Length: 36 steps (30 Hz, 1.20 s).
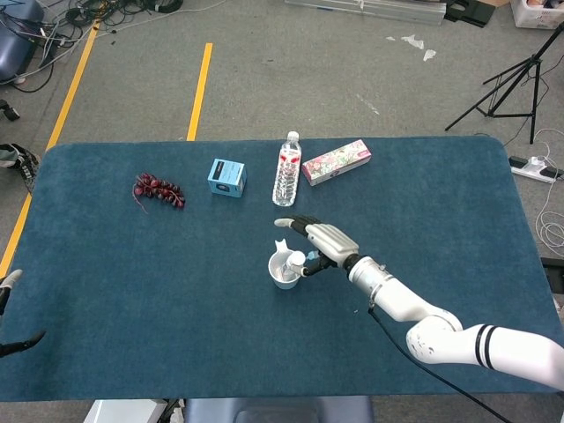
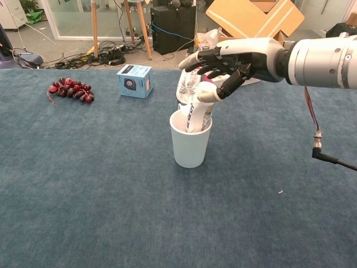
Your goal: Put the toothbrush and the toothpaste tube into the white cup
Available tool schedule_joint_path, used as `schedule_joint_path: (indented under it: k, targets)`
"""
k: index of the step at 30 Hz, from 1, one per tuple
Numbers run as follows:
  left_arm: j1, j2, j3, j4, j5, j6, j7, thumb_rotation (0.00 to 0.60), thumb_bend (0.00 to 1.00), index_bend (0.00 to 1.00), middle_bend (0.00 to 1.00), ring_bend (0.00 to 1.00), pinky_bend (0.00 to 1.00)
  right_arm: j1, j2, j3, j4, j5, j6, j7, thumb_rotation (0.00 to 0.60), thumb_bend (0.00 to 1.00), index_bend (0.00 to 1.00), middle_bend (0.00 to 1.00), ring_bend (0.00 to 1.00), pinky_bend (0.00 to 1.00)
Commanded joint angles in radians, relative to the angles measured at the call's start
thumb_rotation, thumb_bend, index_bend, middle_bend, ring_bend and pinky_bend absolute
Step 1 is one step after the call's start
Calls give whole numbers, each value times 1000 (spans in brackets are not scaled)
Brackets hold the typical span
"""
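spreading apart above the rim, the dark-padded fingers point(image 2: 207, 56) of the right hand point(image 2: 234, 58) hold nothing; the thumb tip looks to sit just beside or against the cap end of the white toothpaste tube with blue print point(image 2: 196, 111), and i cannot tell which from either view. that tube stands upright and slightly tilted inside the white paper cup point(image 2: 190, 146), its cap end poking above the rim, so the tube half of the task looks done. the head view shows a small white tip at the far edge of the cup, perhaps the toothbrush, but it is too small to be sure, so i cannot say whether the brush is in. the step in hand reads as letting go of the tube. the next move calls for lifting the hand straight up and clear of the light cup without brushing the tube, which could tip it. behind the cup stand a clear plastic water bottle with a red label point(image 1: 286, 172), a small light-blue cardboard box point(image 2: 134, 80) and a bunch of dark red grapes point(image 2: 71, 89). the left hand point(image 1: 7, 280) shows only as a sliver at the table's near left edge, its state unreadable
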Motion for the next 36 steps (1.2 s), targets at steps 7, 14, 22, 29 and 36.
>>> schedule_joint_path:
  k: [7,14,22,29,36]
  targets:
    - [-3,-4,1,1,-3,-6,7,600,0,88,167,74,207,-7,42,11,-39,0,-13,28,600,211,124,83,0,35]
    - [-5,-7,1,4,-5,-10,10,600,0,88,167,74,207,-12,70,17,-62,-8,-13,42,600,211,120,82,0,36]
    - [-6,-8,1,4,-6,-9,13,600,0,88,167,74,207,-32,128,10,-103,-31,24,8,600,210,120,82,0,36]
    - [-7,-12,3,3,-5,-9,22,600,0,88,167,74,207,-67,218,-12,-164,-41,84,-73,600,209,120,82,0,36]
    - [-10,-17,5,0,2,-9,31,600,0,88,167,74,207,-137,317,-59,-278,9,237,-276,600,209,120,99,0,36]
